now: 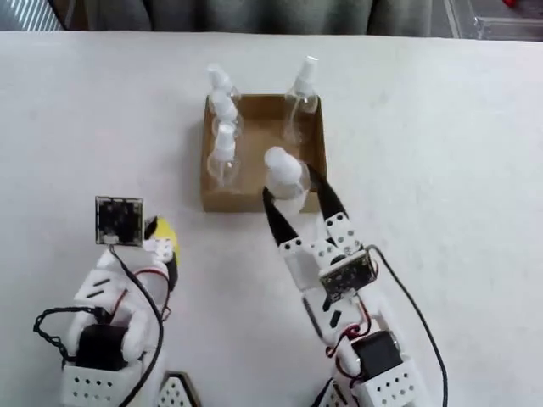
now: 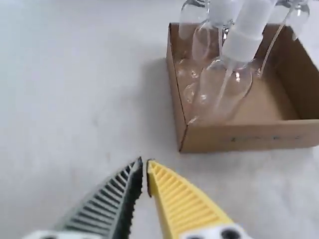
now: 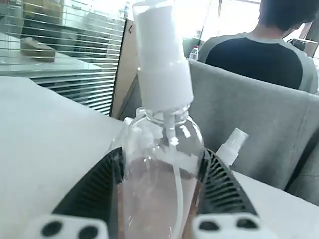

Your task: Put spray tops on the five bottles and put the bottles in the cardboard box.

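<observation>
Beyond table [image 1: 102, 110] and box [image 1: 246, 200], grey partition [image 3: 259, 119]

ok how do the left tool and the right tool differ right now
The left tool has one yellow and one grey finger; the right tool has black fingers. The left tool holds nothing, over the table beside the cardboard box; the right tool grips a bottle with its spray top on at the box's near right corner. Only the left is shut; both have ridged fingers.
</observation>
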Robot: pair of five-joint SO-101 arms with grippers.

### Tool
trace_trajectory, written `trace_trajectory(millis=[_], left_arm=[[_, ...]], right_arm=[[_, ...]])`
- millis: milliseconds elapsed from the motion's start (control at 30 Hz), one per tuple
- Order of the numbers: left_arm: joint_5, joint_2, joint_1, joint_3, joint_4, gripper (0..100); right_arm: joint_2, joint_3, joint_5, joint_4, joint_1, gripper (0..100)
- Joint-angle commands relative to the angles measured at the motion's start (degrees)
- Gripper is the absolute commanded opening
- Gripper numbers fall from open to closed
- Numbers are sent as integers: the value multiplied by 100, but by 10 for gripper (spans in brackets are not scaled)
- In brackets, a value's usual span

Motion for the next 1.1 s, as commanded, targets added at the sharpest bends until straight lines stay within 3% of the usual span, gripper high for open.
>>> trace_trajectory(millis=[0, 233, 500, 733, 833, 967, 1067], left_arm=[[-79, -66, -75, 202, -114, 21], [-79, -66, -75, 457, -79, 21], [-264, -66, -22, 730, -123, 21], [448, -75, 629, 642, -343, 21], [1055, -75, 796, 457, -695, 20], [1626, -75, 919, 0, -1116, 20], [1881, -75, 1499, -105, -1240, 20]], right_arm=[[-66, 53, -9, -312, 268, 15], [-66, 35, -9, -330, 725, 15], [-57, -53, -79, -251, 743, 15], [602, -1371, -870, 356, 119, 15], [1631, -1987, -932, 119, -22, 15], [3037, -2743, -1565, -382, -66, 15], [3846, -3297, -1899, -462, -163, 15]])
